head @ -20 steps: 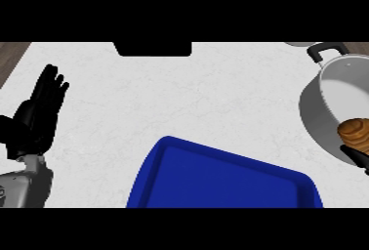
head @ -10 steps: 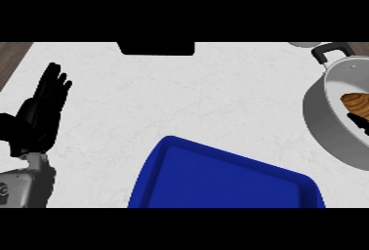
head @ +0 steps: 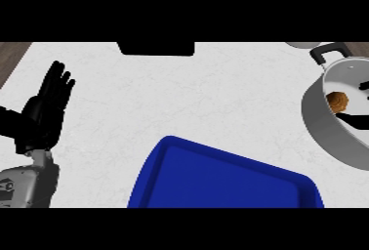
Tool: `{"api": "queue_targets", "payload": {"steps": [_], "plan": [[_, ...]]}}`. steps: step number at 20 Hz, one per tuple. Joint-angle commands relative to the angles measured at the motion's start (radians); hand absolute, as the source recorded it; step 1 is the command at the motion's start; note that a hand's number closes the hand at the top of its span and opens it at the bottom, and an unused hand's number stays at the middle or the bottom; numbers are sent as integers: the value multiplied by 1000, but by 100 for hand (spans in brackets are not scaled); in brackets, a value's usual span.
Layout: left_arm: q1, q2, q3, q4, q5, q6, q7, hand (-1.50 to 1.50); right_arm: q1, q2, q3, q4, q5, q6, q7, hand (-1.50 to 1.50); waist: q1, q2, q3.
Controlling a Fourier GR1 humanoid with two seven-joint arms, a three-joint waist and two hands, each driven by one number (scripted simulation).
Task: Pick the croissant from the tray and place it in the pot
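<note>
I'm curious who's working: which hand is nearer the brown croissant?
Right. The right hand is beside the brown croissant inside the grey metal pot; the left hand rests open at the view's far left.

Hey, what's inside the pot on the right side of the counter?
Inside the pot lies the croissant, with part of the right hand beside it. The pot's right side runs past the view's edge, so the rest of its inside cannot be seen.

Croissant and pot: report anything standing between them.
Nothing visible does. The croissant already shows inside the rim of the pot, at the view's right edge, with the right hand close beside it. The blue tray lies apart, lower down.
</note>
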Motion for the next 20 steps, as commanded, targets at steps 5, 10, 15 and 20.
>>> {"api": "queue_targets", "payload": {"steps": [5, 10, 15, 20], "plan": [[1, 15, 17, -12, 22, -21, 8, 0, -121, 24, -49, 243, -158, 150, -136, -150, 12, 6, 10], [19, 17, 18, -25, 20, -21, 10, 0, -170, 38, -187, 247, -349, 235, -182, -150, 0, -1, 10], [15, -13, -15, -42, -4, 5, 40, 0, -217, -123, -295, 384, -467, 390, -193, -150, -3, 2, 11], [-2, -14, -4, -58, -3, 16, 60, 0, -149, -255, -324, 524, -499, 462, -296, -150, -8, 2, 10]]}}
